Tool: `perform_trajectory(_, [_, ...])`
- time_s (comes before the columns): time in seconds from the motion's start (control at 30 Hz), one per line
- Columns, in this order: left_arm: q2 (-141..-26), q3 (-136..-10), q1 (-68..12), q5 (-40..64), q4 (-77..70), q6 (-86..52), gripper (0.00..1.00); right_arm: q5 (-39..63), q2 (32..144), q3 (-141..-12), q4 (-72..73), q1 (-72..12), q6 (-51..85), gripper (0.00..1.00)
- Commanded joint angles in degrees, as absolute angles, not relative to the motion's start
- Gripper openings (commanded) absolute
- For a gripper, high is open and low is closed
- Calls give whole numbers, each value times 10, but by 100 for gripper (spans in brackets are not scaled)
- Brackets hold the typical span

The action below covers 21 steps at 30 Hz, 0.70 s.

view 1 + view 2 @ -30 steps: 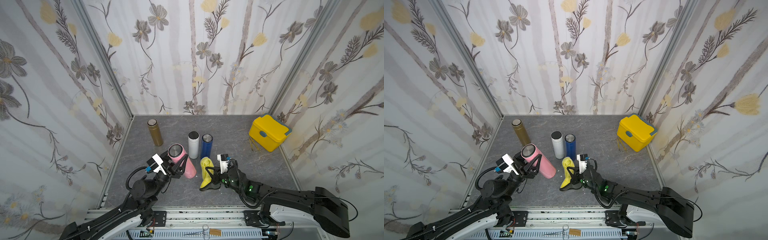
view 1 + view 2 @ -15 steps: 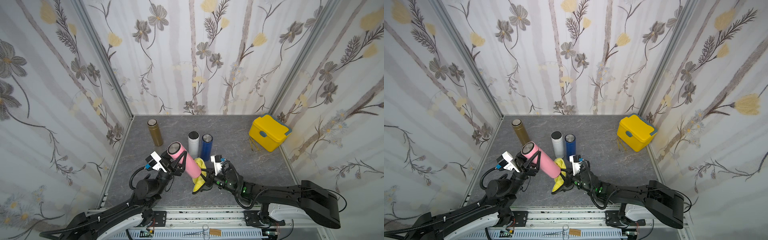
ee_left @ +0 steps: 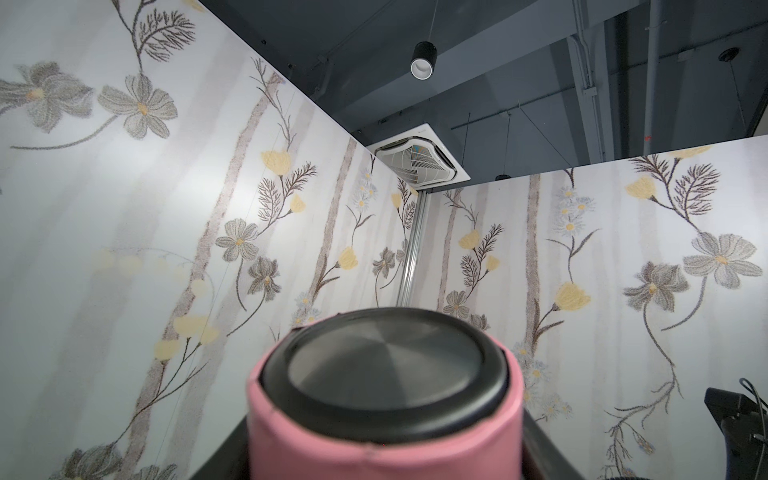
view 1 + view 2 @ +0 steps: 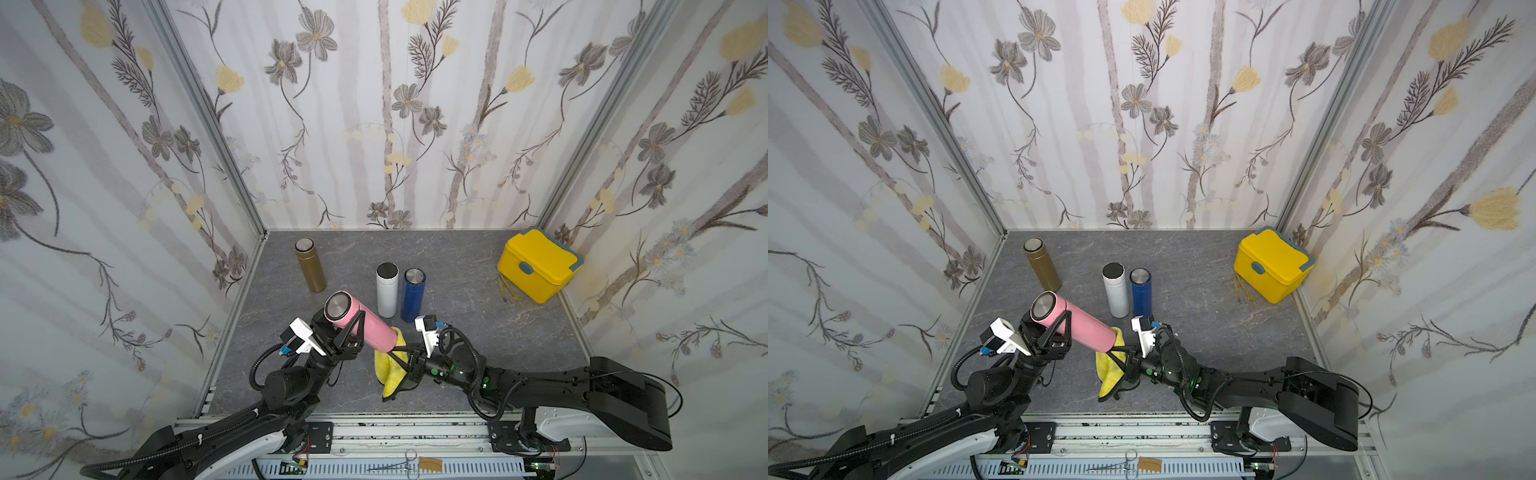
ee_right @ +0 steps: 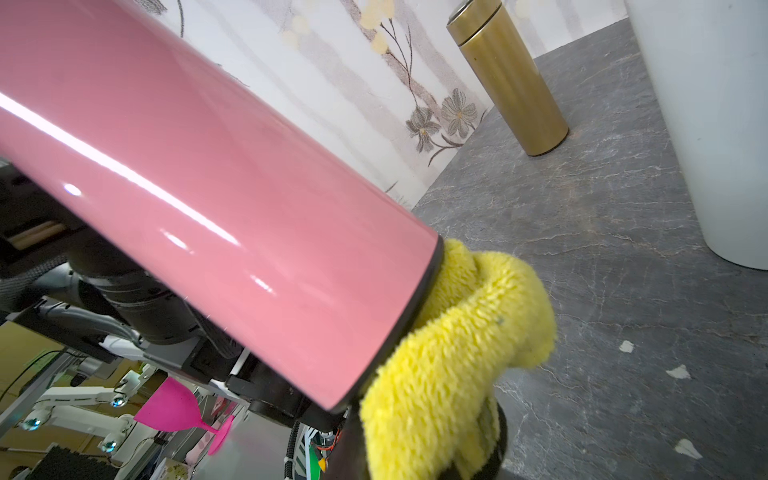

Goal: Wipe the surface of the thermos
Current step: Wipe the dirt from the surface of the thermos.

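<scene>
While the left gripper (image 4: 347, 332) clamps the pink thermos (image 4: 365, 322) near its lidded end, the bottle hangs tilted above the grey tabletop (image 4: 457, 299), steel lid (image 3: 384, 365) raised toward the left wall and base angled down. At that base the yellow cloth (image 4: 392, 365) presses against the black bottom rim; the right wrist view shows its fluffy fold (image 5: 457, 345) curled around the rim's edge. The right gripper (image 4: 405, 360) is closed on the cloth, pinching it while the loose end droops to the table. Behind them stand a gold thermos (image 4: 309, 266), a white thermos (image 4: 386, 291) and a blue thermos (image 4: 412, 293), the last two side by side. A yellow lidded box (image 4: 538, 264) sits near the right wall.
</scene>
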<state>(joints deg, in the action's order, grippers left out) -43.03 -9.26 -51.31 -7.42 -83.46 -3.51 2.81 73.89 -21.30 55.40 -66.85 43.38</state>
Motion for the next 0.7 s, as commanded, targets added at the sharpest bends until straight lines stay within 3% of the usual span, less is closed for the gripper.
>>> perform_trajectory(0.0, [-442,-98,-512,-48,-851,-6,0,38,727,-210,614,-670,420,0])
perform_trajectory(0.23, [-472,-111,-511,-76,-847,-19,0,53,775,-210,675,-684,428,0])
perform_trajectory(0.43, [-473,-126,-507,-66,-822,-72,0,-14,724,-178,670,-679,414,0])
perform_trajectory(0.67, [-464,-147,-498,-47,-777,-144,0,-7,751,-187,680,-684,405,0])
